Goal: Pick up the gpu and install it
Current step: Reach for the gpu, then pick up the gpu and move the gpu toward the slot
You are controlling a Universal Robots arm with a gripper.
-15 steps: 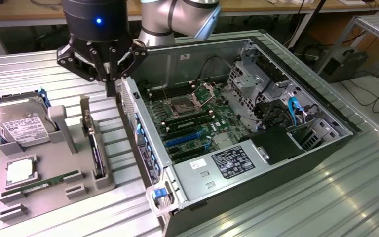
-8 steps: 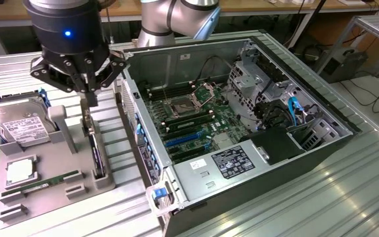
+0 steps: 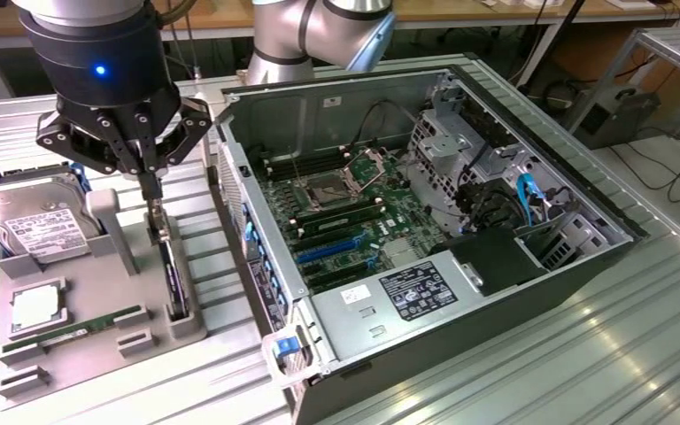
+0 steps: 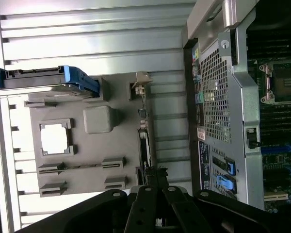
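The gpu [image 3: 173, 274] is a thin black card standing on its edge in a slot of the grey holder tray [image 3: 92, 354], at the exterior view's left. Its silver end points away from the camera. My gripper [image 3: 151, 197] hangs right over the card with its two fingers pressed together, shut. From here I cannot tell whether the tips touch the card. In the wrist view the fingertips of the gripper [image 4: 154, 171] line up with one end of the gpu [image 4: 144, 141].
The open computer case [image 3: 600, 208] lies to the right of the tray, its motherboard [image 3: 352, 212] and blue slots [image 3: 322, 252] exposed. The tray also holds a hard drive [image 3: 33, 226], a processor chip [image 3: 35, 307] and a green memory stick [image 3: 74, 332].
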